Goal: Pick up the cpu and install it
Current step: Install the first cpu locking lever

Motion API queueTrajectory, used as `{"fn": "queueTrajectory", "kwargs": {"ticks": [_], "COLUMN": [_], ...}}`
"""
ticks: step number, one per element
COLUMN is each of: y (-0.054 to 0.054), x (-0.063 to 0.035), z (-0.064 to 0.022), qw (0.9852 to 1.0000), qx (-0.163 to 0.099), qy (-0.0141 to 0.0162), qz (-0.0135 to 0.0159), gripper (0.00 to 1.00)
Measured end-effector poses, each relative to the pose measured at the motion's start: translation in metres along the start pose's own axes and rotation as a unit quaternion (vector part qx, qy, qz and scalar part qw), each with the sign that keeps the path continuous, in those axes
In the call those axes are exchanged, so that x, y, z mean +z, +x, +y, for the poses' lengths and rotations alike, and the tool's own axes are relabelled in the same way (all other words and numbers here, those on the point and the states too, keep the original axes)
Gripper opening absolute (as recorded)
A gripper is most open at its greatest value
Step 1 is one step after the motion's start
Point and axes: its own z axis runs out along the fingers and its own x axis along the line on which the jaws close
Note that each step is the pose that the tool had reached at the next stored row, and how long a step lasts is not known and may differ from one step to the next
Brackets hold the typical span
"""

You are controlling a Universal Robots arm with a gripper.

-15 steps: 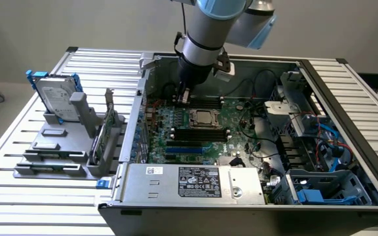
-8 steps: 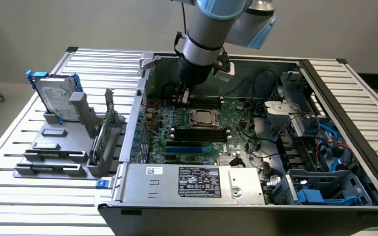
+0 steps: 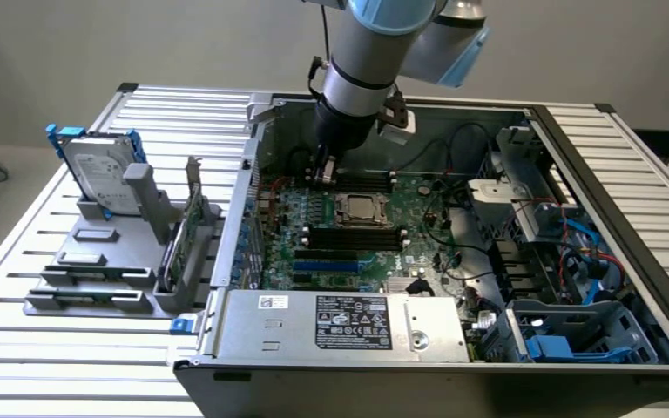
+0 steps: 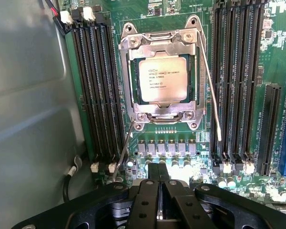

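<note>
- We see the gripper (image 3: 325, 174) low over the board, its fingers (image 4: 150, 191) pressed together and holding nothing.
- The cpu (image 4: 163, 76) lies flat in the socket frame (image 4: 159, 110), ahead of the fingertips and apart from them.
- It is almost square, without a clear long axis.
- The socket sits on the motherboard (image 3: 428, 231), inside the open computer case (image 3: 609, 231).
</note>
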Motion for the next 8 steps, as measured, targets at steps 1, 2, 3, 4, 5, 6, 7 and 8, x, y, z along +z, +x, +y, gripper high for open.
{"fn": "queueTrajectory", "kwargs": {"ticks": [1, 2, 3, 4, 5, 6, 7, 8], "y": [0.0, 0.0, 0.0, 0.0, 0.0, 0.0, 0.0, 0.0], "x": [0.0001, 0.0005, 0.0003, -0.0011, -0.0028, -0.0041, -0.0055, -0.007], "z": [-0.0004, -0.0029, -0.0055, -0.0081, -0.0107, -0.0129, -0.0146, -0.0161], "qw": [1.0, 1.0, 1.0, 1.0, 0.9999, 0.9999, 0.9999, 0.9998], "qx": [0.0, 0.0, 0.001, 0.001, 0.002, 0.003, 0.005, 0.007], "qy": [-0.0001, 0.0001, 0.0001, 0.0003, 0.0004, 0.0004, 0.0003, 0.0001], "qz": [0.0, 0.0009, 0.0036, 0.0069, 0.0098, 0.0126, 0.0148, 0.0168], "gripper": [0.11, 0.11, 0.11, 0.11, 0.11, 0.11, 0.11, 0.11]}}
